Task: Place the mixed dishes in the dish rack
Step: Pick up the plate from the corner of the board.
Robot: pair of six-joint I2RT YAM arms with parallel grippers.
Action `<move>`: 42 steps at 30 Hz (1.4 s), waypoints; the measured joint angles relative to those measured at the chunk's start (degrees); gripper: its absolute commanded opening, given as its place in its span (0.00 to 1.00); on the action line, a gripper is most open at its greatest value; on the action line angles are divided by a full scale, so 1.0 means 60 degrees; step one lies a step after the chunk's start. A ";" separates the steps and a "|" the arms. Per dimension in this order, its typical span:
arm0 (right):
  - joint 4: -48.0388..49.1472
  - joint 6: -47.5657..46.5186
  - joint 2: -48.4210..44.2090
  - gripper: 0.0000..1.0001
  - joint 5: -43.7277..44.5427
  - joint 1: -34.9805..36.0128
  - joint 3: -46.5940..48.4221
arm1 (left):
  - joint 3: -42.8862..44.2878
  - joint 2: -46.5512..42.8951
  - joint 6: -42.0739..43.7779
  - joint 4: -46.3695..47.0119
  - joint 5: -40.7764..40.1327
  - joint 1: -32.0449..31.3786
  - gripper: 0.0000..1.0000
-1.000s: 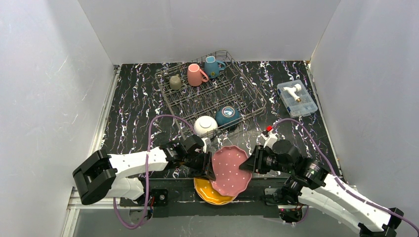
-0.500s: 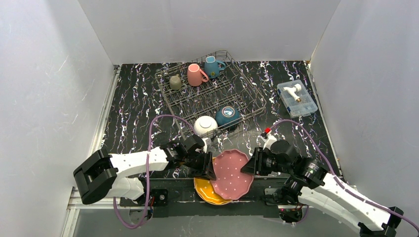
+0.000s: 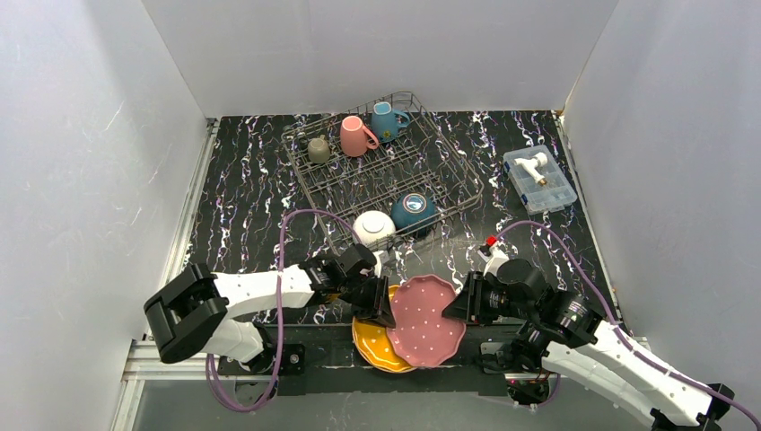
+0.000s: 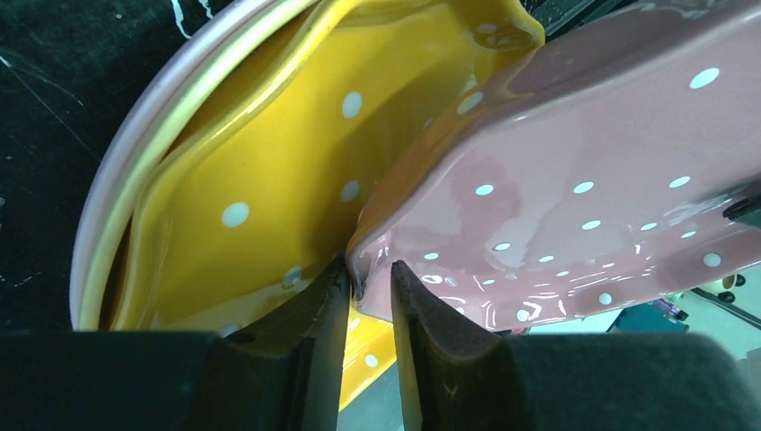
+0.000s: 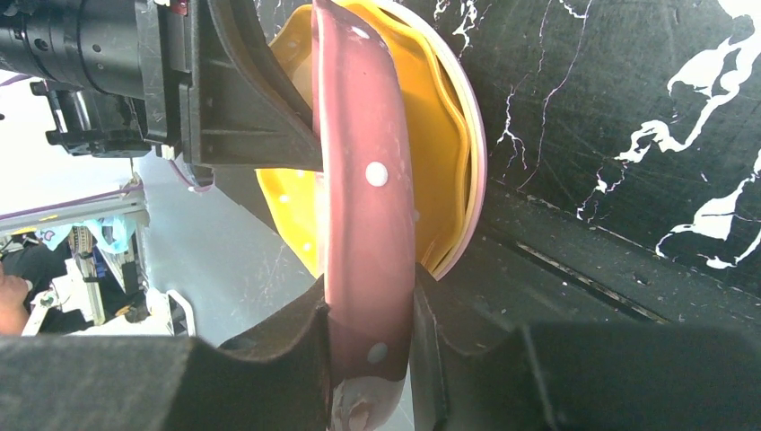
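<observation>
The left gripper (image 3: pixel 378 303) is clamped on the left rim of the pink plate (image 3: pixel 424 310). In the left wrist view its fingers (image 4: pixel 316 314) pinch the scalloped edge from both sides. The right gripper (image 3: pixel 460 303) grips the opposite rim, one finger against each face of the plate.

The pink plate hangs tilted between the two arms at the near edge of the table (image 3: pixel 242 197). Its lower part is over the yellow plate (image 3: pixel 370 339), which lies flat with a pale rim showing beneath it. Whether the pink and yellow plates touch cannot be told.

Farther back is the rack (image 3: pixel 377 176). The white bowl (image 3: pixel 373 228) and teal bowl (image 3: pixel 413 211) sit side by side at its near end. The olive mug (image 3: pixel 319 149), pink mug (image 3: pixel 357 136) and blue mug (image 3: pixel 386 120) are in a row at its far end. A clear box (image 3: pixel 538 178) lies well apart to the rack's right.
</observation>
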 measured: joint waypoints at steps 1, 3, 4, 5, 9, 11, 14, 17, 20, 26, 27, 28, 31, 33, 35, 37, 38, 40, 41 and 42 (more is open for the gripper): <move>-0.0004 0.0000 -0.0007 0.01 0.0000 0.0000 -0.0004 | 0.0000 0.0047 0.0004 0.0025 0.0015 0.0000 0.17; 0.0000 0.0000 -0.0022 0.05 0.0004 0.0000 -0.0022 | 0.0000 0.0109 0.0007 0.0025 0.0044 0.0000 0.12; -0.0015 0.0000 -0.0047 0.08 0.0015 0.0000 -0.0036 | 0.0000 0.0138 0.0007 0.0018 0.0066 0.0000 0.08; -0.0033 0.0004 -0.0069 0.11 0.0040 0.0000 -0.0044 | 0.0000 0.0164 0.0004 0.0018 0.0095 0.0000 0.06; -0.0106 0.0022 -0.0149 0.24 0.0073 0.0000 -0.0076 | 0.0000 0.0186 -0.0004 0.0051 0.0142 0.0004 0.01; -0.0106 0.0022 -0.0157 0.32 0.0084 0.0000 -0.0076 | 0.0004 0.0211 -0.0007 0.0062 0.0164 0.0004 0.00; -0.0113 0.0022 -0.0171 0.42 0.0091 0.0000 -0.0076 | 0.0029 0.0244 -0.0007 0.0058 0.0182 0.0004 0.00; -0.0055 0.0087 -0.0182 0.49 0.0069 0.0000 -0.0076 | 0.0062 0.0295 -0.0007 0.0058 0.0219 0.0004 0.00; 0.0069 0.0131 -0.0186 0.53 0.0033 0.0000 -0.0091 | 0.0084 0.0331 -0.0011 0.0058 0.0237 0.0004 0.00; 0.0229 0.0226 -0.0186 0.03 0.0029 -0.0004 -0.0193 | 0.0095 0.0350 -0.0015 0.0047 0.0251 0.0007 0.00; 0.0251 0.0146 -0.0186 0.01 0.0040 -0.0007 -0.0229 | 0.0095 0.0350 -0.0011 0.0047 0.0259 0.0007 0.00; 0.0102 0.0095 -0.0164 0.01 0.0171 -0.0007 -0.0259 | 0.0098 0.0350 -0.0011 0.0033 0.0284 0.0011 0.00; 0.0066 0.0109 -0.0146 0.01 0.0262 -0.0022 -0.0357 | 0.0098 0.0357 -0.0011 0.0022 0.0302 0.0015 0.00; 0.0076 0.0098 -0.0146 0.01 0.0280 -0.0022 -0.0357 | 0.0098 0.0357 -0.0015 0.0018 0.0310 0.0015 0.00; 0.0076 0.0098 -0.0146 0.01 0.0288 -0.0022 -0.0357 | 0.0098 0.0357 -0.0015 0.0018 0.0310 0.0015 0.00; 0.0076 0.0098 -0.0146 0.01 0.0291 -0.0022 -0.0357 | 0.0098 0.0357 -0.0015 0.0018 0.0310 0.0015 0.00; 0.0076 0.0095 -0.0146 0.01 0.0288 -0.0022 -0.0357 | 0.0098 0.0357 -0.0015 0.0018 0.0310 0.0015 0.00; 0.0076 0.0095 -0.0146 0.01 0.0291 -0.0022 -0.0357 | 0.0098 0.0361 -0.0015 0.0018 0.0310 0.0015 0.01; 0.0076 0.0095 -0.0146 0.01 0.0295 -0.0022 -0.0357 | 0.0098 0.0357 -0.0015 0.0018 0.0310 0.0015 0.02; 0.0076 0.0091 -0.0142 0.01 0.0299 -0.0022 -0.0357 | 0.0098 0.0357 -0.0015 0.0018 0.0310 0.0015 0.04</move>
